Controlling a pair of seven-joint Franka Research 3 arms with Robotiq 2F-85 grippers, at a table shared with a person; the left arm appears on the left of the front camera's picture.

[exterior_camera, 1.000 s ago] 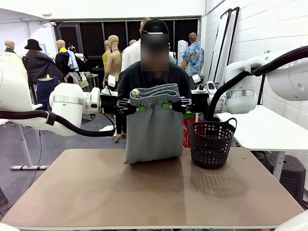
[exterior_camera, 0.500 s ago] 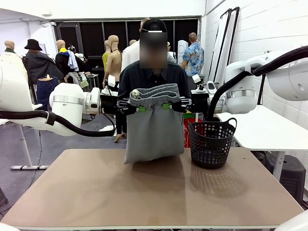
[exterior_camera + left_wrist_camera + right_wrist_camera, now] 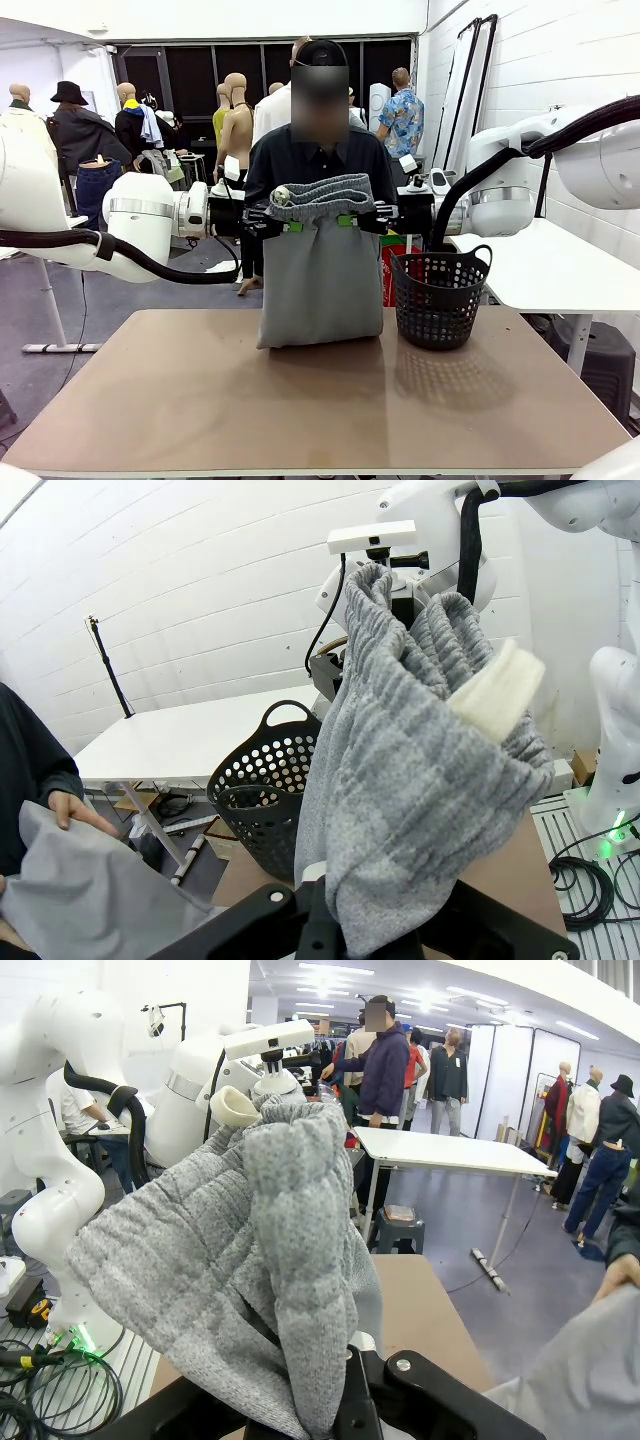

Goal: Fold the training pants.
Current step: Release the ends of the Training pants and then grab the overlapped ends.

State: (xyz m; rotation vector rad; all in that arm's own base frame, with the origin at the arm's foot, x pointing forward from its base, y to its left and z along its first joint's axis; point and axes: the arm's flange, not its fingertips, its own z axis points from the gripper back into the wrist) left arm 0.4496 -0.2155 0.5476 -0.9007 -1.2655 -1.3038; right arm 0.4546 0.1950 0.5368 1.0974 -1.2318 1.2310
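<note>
The light grey training pants hang by their gathered waistband between my two grippers above the table's far middle. Their lower edge rests on the tabletop. My left gripper is shut on the waistband's left side and my right gripper on its right side. In the left wrist view the ribbed waistband bunches up out of my left gripper, with a white drawstring end sticking out. The right wrist view has the same fabric clamped in my right gripper. The person's hand holds grey cloth behind.
A black mesh basket stands on the brown table, just right of the hanging pants. The person stands directly behind the pants at the far edge. A white side table is off to the right. The table's near half is bare.
The pants' lower edge has dropped and flattened onto the table, and the cloth now hangs squarer. Both grippers keep their hold at the same height.
</note>
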